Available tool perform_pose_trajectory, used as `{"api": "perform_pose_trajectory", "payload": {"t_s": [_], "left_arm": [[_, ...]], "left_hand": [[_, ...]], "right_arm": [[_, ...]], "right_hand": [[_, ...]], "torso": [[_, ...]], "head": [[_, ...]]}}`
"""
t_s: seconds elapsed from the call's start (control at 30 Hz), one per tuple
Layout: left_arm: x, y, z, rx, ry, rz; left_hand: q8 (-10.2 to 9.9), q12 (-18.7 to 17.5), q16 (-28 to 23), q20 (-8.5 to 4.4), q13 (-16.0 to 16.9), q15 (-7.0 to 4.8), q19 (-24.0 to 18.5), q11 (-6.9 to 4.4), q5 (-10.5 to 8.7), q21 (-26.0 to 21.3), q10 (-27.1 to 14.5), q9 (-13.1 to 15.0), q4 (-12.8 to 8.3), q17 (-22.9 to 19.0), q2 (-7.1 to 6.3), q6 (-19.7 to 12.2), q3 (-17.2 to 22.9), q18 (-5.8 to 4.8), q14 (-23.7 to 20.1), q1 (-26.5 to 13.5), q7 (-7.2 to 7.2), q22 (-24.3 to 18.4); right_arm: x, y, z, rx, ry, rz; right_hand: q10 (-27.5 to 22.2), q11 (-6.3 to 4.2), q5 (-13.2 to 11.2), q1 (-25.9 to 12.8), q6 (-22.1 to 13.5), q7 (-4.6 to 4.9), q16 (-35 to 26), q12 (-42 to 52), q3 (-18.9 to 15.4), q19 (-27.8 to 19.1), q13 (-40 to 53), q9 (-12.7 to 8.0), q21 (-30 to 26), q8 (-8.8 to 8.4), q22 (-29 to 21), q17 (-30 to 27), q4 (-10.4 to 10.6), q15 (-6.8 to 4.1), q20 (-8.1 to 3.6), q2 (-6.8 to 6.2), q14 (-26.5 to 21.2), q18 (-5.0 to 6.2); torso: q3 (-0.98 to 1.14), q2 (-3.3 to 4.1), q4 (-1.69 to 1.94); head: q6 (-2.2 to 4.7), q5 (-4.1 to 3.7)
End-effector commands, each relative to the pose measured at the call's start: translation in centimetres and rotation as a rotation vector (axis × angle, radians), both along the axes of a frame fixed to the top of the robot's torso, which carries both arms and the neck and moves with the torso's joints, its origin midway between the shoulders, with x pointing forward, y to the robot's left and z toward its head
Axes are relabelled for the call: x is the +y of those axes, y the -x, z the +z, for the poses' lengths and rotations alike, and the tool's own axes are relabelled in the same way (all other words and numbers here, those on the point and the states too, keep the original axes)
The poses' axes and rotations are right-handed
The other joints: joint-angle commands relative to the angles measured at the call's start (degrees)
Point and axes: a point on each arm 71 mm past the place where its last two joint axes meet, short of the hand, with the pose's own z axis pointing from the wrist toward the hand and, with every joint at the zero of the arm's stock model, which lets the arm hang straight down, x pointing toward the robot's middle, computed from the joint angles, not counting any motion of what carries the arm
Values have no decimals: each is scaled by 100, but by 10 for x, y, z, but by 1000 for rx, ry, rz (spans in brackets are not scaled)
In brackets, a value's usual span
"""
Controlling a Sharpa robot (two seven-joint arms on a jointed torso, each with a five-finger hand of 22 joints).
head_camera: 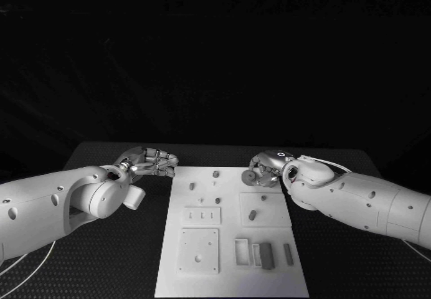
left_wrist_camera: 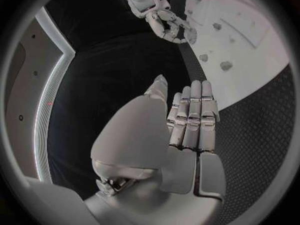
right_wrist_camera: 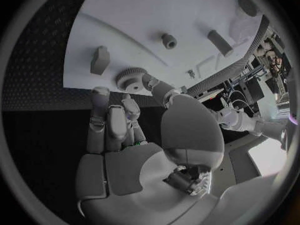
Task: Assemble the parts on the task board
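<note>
While the left hand (head_camera: 151,162) idles with fingers together, empty, the right hand (head_camera: 266,169) reaches around a gear (head_camera: 249,177) at the task board's (head_camera: 231,274) one o'clock edge.

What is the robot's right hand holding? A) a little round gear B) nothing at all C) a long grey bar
B: the right hand holds nothing yet, with a small toothed gear at its fingertips, just at the far edge of the white task board; the head view shows the same round piece by that hand.
</note>
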Motion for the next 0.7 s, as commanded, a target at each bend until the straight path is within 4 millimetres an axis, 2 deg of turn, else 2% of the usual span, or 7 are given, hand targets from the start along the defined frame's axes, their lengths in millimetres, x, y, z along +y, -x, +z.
{"api": "perform_pose_trajectory", "payload": {"t_s": [0.03, 0.23, 0.33, 0.47, 0.7], "left_arm": [[-3, 0, 1, -9, 3, -20], [-3, 0, 1, -9, 3, -20], [-3, 0, 1, -9, 3, -21], [-4, 1, 1, -8, 4, -23], [-3, 1, 1, -8, 4, -21]], "left_hand": [[-36, -32, -25, -4, 5, 15, -13, 14, 34, -38, 7, -9, -5, 9, 3, -3, 44, 19, -41, -50, 101, -9], [-37, -35, -27, -4, 5, 15, -13, 15, 34, -40, 8, -10, -5, 11, 3, -3, 45, 18, -41, -51, 101, -10], [-38, -36, -28, -4, 5, 15, -13, 15, 34, -40, 9, -10, -5, 12, 4, -3, 45, 18, -41, -52, 101, -10], [-38, -38, -30, -4, 5, 15, -13, 15, 34, -41, 9, -11, -4, 14, 3, -3, 45, 18, -41, -54, 101, -10], [-39, -41, -33, -4, 6, 16, -12, 15, 34, -43, 9, -12, -5, 17, 3, -4, 46, 18, -41, -56, 102, -11]], "right_arm": [[3, 0, -4, 18, 25, 26], [2, -3, -5, 8, 29, 24], [2, -4, -6, 7, 30, 24], [2, -5, -7, 11, 33, 23], [4, -5, -9, 14, 32, 29]], "right_hand": [[35, -2, 2, -47, 17, 45, 27, 38, 4, -5, 2, -1, 29, 17, 128, 20, 53, 19, -29, 19, 44, 149], [50, 1, 1, -55, 30, 47, 35, 65, 12, -7, 2, 5, 42, 25, 128, 50, 76, 23, -34, 63, 53, 149], [75, 8, 0, -105, 31, 55, 48, 104, 16, -8, 1, 8, 64, 25, 129, 93, 140, 30, -38, 197, 67, 149], [67, 11, -1, -111, 53, 57, 55, 116, 6, -22, -17, 15, 82, 35, 129, 109, 133, 32, -44, 283, 67, 149], [50, 12, -2, -125, 116, 58, 54, 128, -19, -45, -43, 32, 102, 66, 129, 100, 102, 35, -46, 348, 55, 149]], "torso": [[0, -7, 3], [-8, -6, 8], [-11, -5, 6], [-3, -1, 5], [0, -4, -4]], "head": [[-18, 7], [-25, 1], [-27, 2], [-39, 12], [-50, 16]]}}
